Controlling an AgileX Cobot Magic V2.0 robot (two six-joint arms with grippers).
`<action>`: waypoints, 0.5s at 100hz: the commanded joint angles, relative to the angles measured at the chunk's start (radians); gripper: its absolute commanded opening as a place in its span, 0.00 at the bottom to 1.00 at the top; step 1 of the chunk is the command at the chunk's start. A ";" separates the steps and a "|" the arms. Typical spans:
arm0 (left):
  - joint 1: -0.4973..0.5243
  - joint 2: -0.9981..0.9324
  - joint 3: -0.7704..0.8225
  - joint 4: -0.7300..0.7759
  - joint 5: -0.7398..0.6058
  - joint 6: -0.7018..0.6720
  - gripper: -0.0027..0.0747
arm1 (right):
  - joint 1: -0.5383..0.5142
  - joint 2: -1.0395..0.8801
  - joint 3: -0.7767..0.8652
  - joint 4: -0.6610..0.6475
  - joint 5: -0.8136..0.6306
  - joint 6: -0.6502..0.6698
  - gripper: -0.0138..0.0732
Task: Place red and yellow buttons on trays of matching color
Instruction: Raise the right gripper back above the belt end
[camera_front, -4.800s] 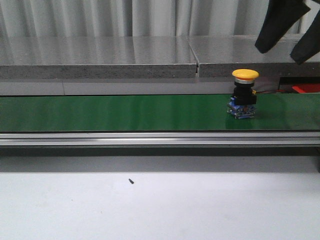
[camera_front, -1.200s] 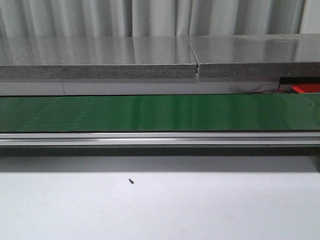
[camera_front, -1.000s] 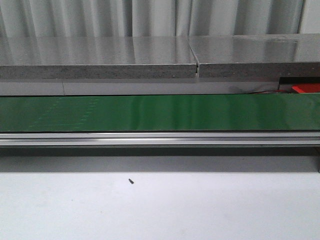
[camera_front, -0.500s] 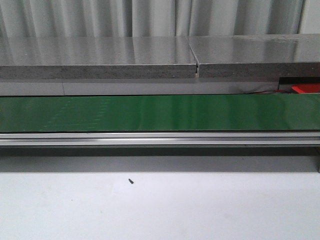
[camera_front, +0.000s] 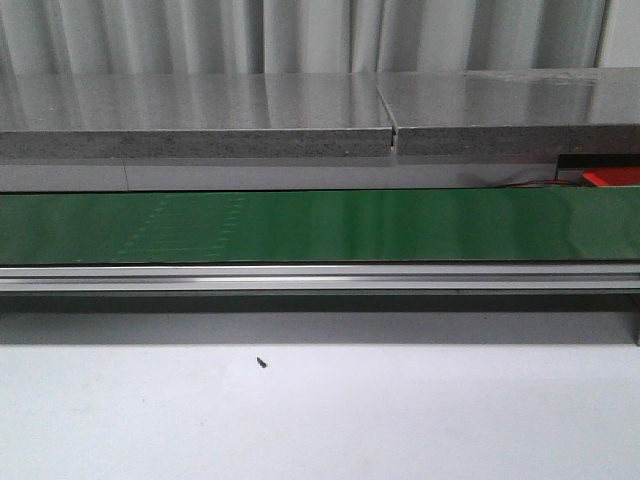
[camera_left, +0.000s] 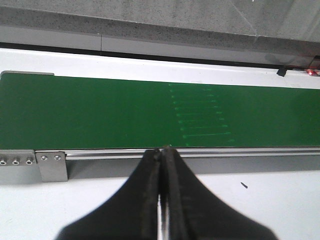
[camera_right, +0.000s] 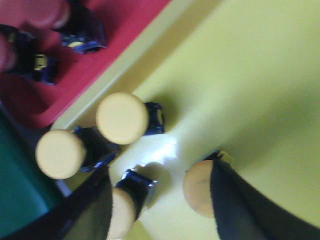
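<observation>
Neither button nor gripper shows in the front view. In the right wrist view my right gripper (camera_right: 160, 172) hangs open over the yellow tray (camera_right: 250, 75). Several yellow buttons lie in that tray. One (camera_right: 122, 212) rests on its side against the left finger, its blue base pointing into the gap. Another (camera_right: 196, 189) is partly hidden behind the right finger. Two more (camera_right: 122, 118) (camera_right: 60, 153) stand by the tray's rim. The red tray (camera_right: 125, 25) beside it holds red buttons (camera_right: 42, 12). My left gripper (camera_left: 162, 149) is shut and empty at the belt's near rail.
The green conveyor belt (camera_front: 320, 225) runs across the front view with an aluminium rail (camera_front: 320, 277) along its near side and a grey shelf (camera_front: 200, 115) behind. A red edge (camera_front: 612, 177) shows at the far right. A small black screw (camera_front: 261, 362) lies on the white table.
The yellow button that stood on the belt's right part 4.8 s ago, with the right gripper above it, has left the front view. Faint pale marks on the belt have drifted right.
</observation>
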 joint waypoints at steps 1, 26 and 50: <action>0.002 0.006 -0.026 -0.011 -0.070 -0.008 0.01 | 0.037 -0.102 -0.020 -0.010 -0.010 -0.039 0.48; 0.002 0.006 -0.026 -0.011 -0.070 -0.008 0.01 | 0.218 -0.252 -0.020 -0.030 -0.001 -0.065 0.08; 0.002 0.006 -0.026 -0.011 -0.070 -0.008 0.01 | 0.443 -0.323 -0.020 -0.030 0.002 -0.094 0.08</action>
